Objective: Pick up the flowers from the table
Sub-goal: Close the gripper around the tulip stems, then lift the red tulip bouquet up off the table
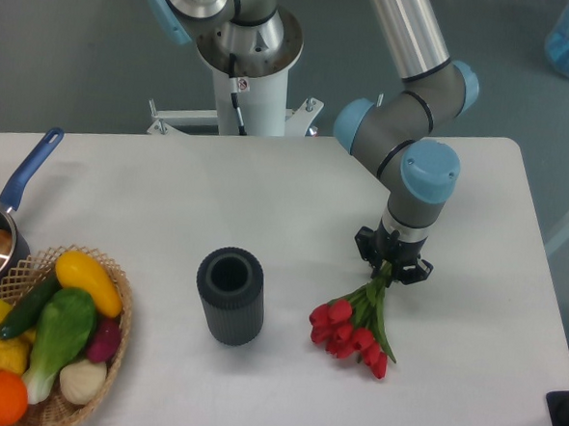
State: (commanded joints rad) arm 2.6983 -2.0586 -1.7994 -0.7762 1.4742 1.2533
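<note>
The flowers [355, 325], a small bunch of red tulips with green stems, lie on the white table [266, 202] right of centre, heads toward the front. My gripper [392, 264] points straight down over the stem ends, its fingers drawn in tight around the stems. The red heads sit low, and I cannot tell whether they still touch the tabletop. The stem tips are hidden between the fingers.
A dark ribbed cylinder vase [229, 295] stands upright left of the flowers. A wicker basket [113, 336] of vegetables sits at the front left corner, and a blue-handled pot [10, 206] behind it. The robot base [245, 66] rises at the back edge.
</note>
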